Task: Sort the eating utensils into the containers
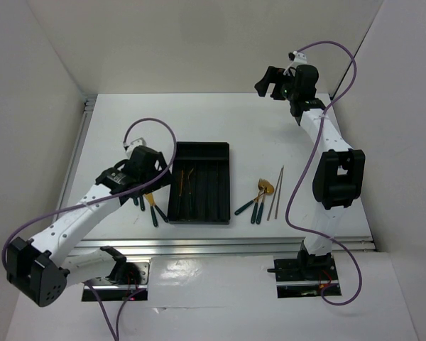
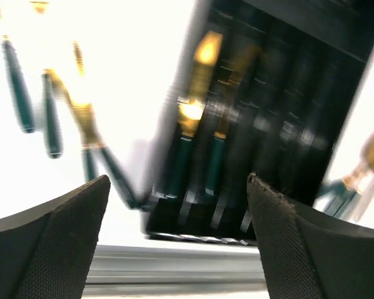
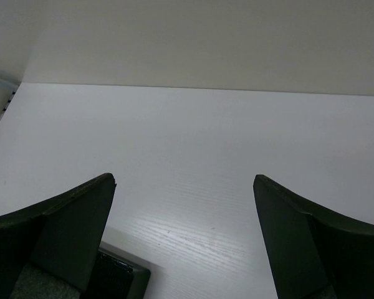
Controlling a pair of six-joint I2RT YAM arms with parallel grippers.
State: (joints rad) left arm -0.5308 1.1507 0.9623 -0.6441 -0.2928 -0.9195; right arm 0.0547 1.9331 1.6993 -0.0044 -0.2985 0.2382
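Beside tray (image 1: 202,146) — left gripper (image 2: 177,180) spread wide, empty; right gripper (image 3: 184,177) likewise.

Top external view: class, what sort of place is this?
Probably a robotics lab test cell: left arm and right arm bolted at a white table, plain white walls around it, a black tray with utensils beside it.

Overhead and close left-wrist views share the tray (image 1: 202,146)

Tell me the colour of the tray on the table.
The tray is plain black; the top external view shows it best.
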